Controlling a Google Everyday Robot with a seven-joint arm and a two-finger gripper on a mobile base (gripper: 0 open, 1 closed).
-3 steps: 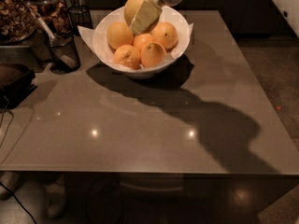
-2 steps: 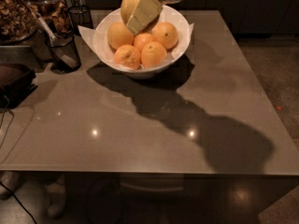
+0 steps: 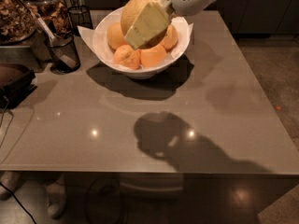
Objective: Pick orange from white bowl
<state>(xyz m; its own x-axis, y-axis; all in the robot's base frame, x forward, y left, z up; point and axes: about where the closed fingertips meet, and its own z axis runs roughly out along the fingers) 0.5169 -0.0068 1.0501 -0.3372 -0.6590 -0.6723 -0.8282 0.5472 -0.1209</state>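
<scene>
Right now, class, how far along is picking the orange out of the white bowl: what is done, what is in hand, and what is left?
Done: the gripper is shut on the orange. In hand: the orange looks raised above the smaller fruits, directly over the white bowl. Left: carrying it clear of the bowl's rim, since it has not yet moved out sideways.

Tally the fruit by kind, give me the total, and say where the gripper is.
Large pale orange: 1, clamped in the gripper over the white bowl.
Smaller deep-orange fruits: 5 in the bowl.
Total: 6 fruits.
</scene>
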